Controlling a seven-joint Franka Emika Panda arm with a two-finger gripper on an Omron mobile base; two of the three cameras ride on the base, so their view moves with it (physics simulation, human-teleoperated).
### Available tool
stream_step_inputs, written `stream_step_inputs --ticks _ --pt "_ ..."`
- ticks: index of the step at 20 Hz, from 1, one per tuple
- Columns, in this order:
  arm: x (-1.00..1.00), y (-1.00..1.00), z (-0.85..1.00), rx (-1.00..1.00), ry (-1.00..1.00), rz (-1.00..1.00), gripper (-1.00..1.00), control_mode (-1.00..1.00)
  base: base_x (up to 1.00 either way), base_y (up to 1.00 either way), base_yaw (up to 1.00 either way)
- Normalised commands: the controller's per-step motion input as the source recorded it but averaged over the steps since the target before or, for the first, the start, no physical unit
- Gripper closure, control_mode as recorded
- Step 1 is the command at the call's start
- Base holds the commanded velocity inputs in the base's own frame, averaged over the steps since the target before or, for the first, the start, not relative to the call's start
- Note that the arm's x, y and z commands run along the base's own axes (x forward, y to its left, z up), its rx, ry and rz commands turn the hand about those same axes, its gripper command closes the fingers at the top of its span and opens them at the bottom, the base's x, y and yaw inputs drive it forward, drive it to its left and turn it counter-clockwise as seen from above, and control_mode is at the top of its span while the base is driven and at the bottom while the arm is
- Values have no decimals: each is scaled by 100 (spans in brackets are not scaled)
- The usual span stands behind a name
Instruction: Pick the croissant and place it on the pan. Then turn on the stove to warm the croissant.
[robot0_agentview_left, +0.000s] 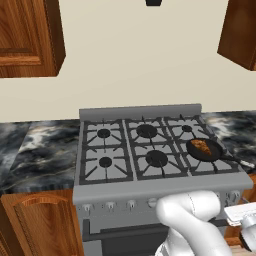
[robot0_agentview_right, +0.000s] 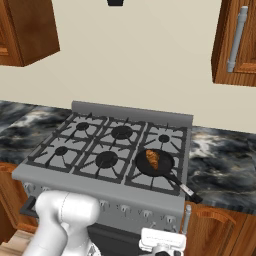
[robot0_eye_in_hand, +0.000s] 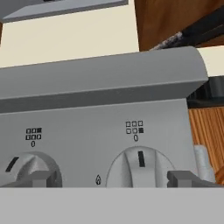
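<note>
The stove sits between dark marbled bench tops, with six black burners under grates. On its front right burner rests the pan, its long handle running out toward the right front corner. The croissant lies inside the pan, so the placing step looks done and the knob step remains.

The white arm bends low in front of the oven, and the end effector faces the control panel close up. Its two dark fingertips are spread wide, holding nothing. Between them, a little right of centre, sits a silver knob whose marker bar stands nearly upright. A second knob sits just beyond the left fingertip. The centred knob lies straight ahead, so the next move is probably a short push forward before closing on it and twisting.
</note>
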Motion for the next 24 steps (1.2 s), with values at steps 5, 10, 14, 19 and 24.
stream_step_inputs --ticks 5,10,14,19,24 --pt "17 -15 -16 0 0 0 -100 -100 0 0 0" --pt "13 -18 -14 0 0 0 -100 -100 0 0 0" --pt "1 -4 -14 0 -1 -1 -100 -100 0 0 0" --pt "1 1 -4 -6 0 -3 100 -100 0 0 0" --pt "12 2 0 -8 0 -5 100 -100 0 0 0"
